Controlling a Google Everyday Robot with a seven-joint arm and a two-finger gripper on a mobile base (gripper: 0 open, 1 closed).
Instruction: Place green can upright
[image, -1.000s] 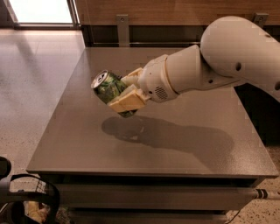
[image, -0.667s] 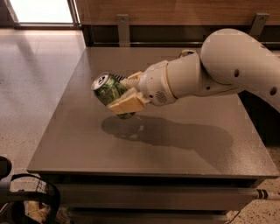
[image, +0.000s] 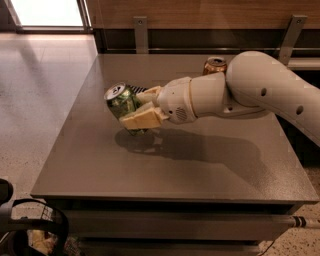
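Green can (image: 120, 100) is hanging tilted above the worktop (image: 100, 170), left of centre, the claw (image: 134, 107) pinching it round the body. Judgement: the wrist is needing to roll until the silver top faces up, base settling flat before any release.
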